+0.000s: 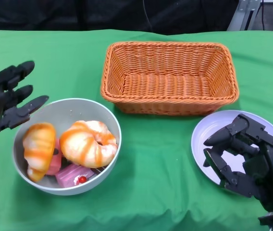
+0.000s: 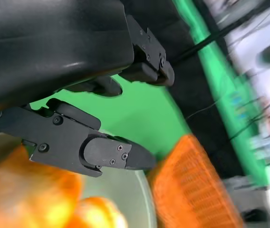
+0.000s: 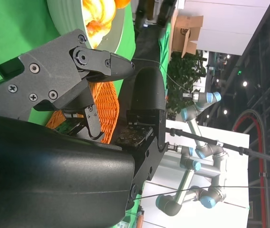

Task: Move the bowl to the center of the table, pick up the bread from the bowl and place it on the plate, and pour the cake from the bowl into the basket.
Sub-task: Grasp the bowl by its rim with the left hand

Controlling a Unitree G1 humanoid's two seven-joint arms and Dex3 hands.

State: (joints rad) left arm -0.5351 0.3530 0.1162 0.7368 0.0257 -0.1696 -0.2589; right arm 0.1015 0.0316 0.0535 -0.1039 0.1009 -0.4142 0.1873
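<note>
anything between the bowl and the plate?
No. In the head view only bare green tablecloth lies between the bowl and the plate; the right hand hovers over the plate itself.

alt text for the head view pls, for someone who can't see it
On a green table, a grey bowl at the left holds two orange-striped breads and a pink cake, with the robot's open left hand beside its rim. An empty orange wicker basket sits behind; the open right hand hovers over a white plate.
</note>
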